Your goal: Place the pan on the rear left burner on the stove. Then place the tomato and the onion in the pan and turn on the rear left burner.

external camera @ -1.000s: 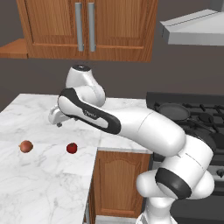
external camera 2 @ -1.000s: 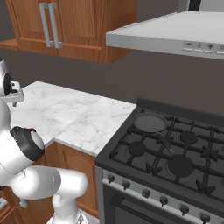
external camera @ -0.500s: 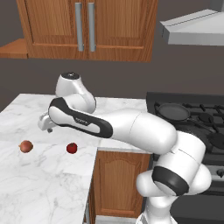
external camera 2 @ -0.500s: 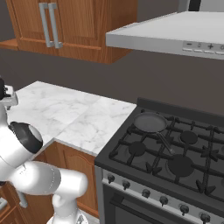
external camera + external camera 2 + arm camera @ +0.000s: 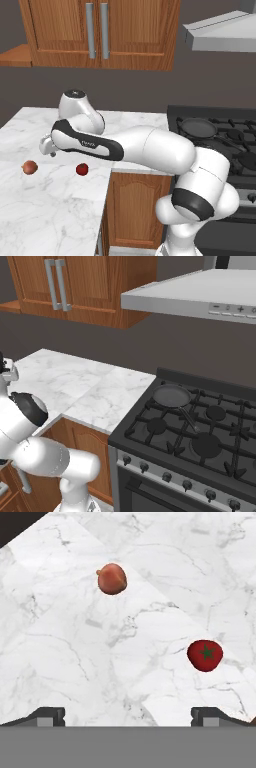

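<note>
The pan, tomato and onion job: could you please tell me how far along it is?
Done: the pan sits on the rear left burner of the stove. In hand: the open, empty hand hovers above the counter near the tomato and onion. Left: both go into the pan, then the burner is turned on.

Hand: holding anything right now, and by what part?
Nothing. The hand is open above the marble counter, clear of the glossy red tomato and the orange-brown onion.

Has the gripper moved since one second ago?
Yes. In the left base view the gripper went left, away from the stove, toward the onion.
</note>
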